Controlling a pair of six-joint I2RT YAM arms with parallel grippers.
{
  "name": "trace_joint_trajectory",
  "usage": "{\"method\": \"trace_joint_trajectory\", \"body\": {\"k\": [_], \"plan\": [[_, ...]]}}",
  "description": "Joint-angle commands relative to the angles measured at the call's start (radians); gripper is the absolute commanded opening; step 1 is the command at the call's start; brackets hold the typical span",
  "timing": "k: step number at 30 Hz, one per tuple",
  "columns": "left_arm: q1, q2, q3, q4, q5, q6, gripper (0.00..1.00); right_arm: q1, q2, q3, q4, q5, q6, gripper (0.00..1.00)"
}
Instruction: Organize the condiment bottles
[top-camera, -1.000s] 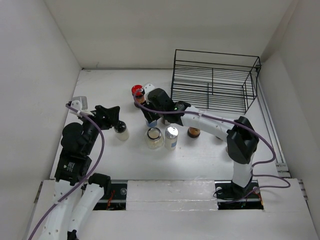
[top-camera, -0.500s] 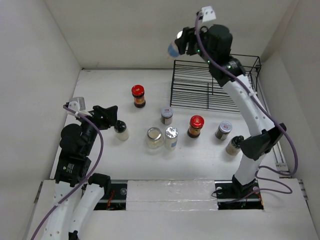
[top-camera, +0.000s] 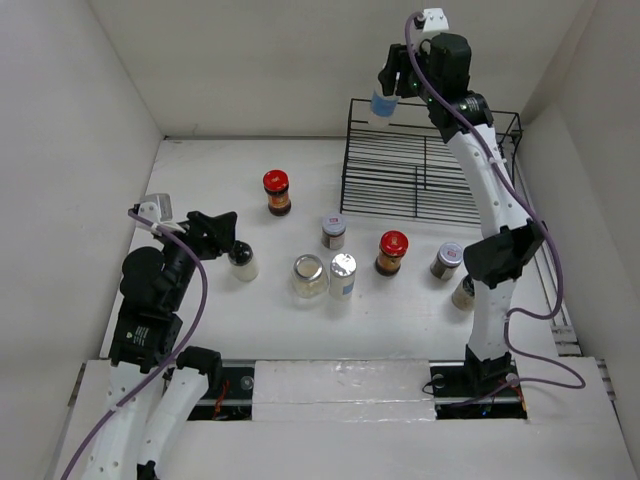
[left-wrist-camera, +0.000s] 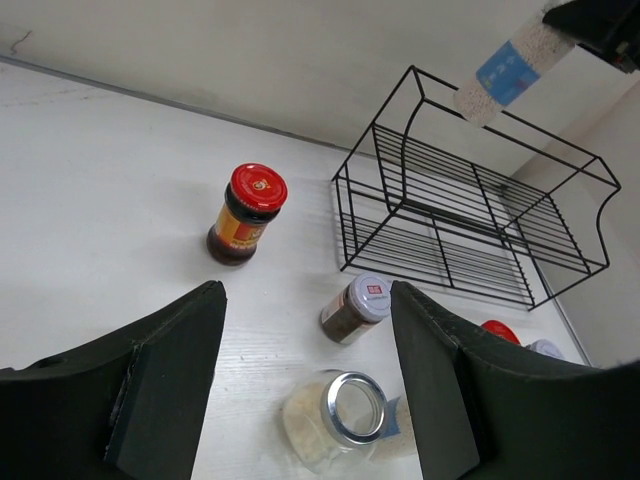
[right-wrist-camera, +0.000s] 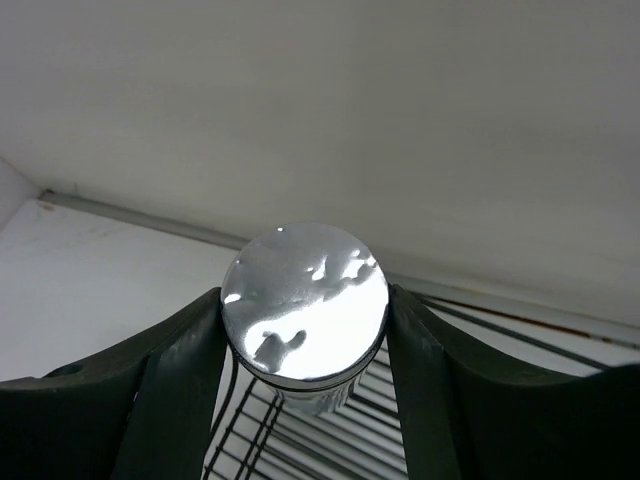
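- The blue-labelled jar (top-camera: 383, 102) is clenched in the right claw (top-camera: 392, 84), high in the air; since half a second ago it has been carried rightward, over the left rear corner of the black wire rack (top-camera: 430, 170).
- The left claw (top-camera: 218, 234) is kept spread wide, unmoved, beside the black-capped white bottle (top-camera: 242, 263) on the counter (top-camera: 200, 180).

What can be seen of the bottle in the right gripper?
The bottle is a small clear cylinder filled with pale, grainy powder, with a blue label on its side and a shiny silver lid. It hangs in the air, tilted, pinched in the right gripper, above the left end of the black wire rack. Nothing else touches it.
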Motion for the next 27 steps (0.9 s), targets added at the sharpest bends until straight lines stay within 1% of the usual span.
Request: {"method": "trace_joint_trajectory", "body": {"k": [1, 6, 9, 14, 19, 21, 23, 25, 26, 27], "plan": [[0.007, 0.008, -0.003, 0.047, 0.023, 0.014, 0.62, -0.011, -0.049, 0.006, 0.097, -0.029, 0.0, 0.34], [0.016, 0.008, -0.003, 0.047, 0.023, 0.014, 0.62, -0.022, -0.028, -0.003, 0.117, -0.052, 0.009, 0.34], [0.016, 0.008, -0.003, 0.047, 0.023, 0.014, 0.62, -0.022, -0.028, -0.003, 0.167, -0.052, 0.009, 0.34], [0.016, 0.008, -0.003, 0.047, 0.023, 0.014, 0.62, -0.011, -0.008, -0.014, 0.282, 0.007, 0.032, 0.33], [0.016, 0.017, -0.003, 0.047, 0.023, 0.014, 0.62, -0.002, 0.015, 0.008, 0.334, 0.029, 0.032, 0.33], [0.016, 0.017, -0.003, 0.047, 0.023, 0.014, 0.62, 0.008, 0.024, 0.008, 0.344, 0.046, 0.032, 0.33], [0.016, 0.017, -0.003, 0.047, 0.023, 0.014, 0.62, 0.008, 0.033, 0.008, 0.304, 0.037, 0.032, 0.33], [0.016, 0.017, -0.003, 0.047, 0.023, 0.014, 0.62, 0.008, 0.017, -0.058, 0.322, 0.037, 0.032, 0.33], [0.016, 0.017, -0.003, 0.047, 0.023, 0.014, 0.62, 0.008, -0.003, -0.139, 0.337, 0.037, 0.023, 0.33], [0.016, 0.017, -0.003, 0.047, 0.023, 0.014, 0.62, 0.017, -0.003, -0.174, 0.35, 0.037, 0.023, 0.33]]}}
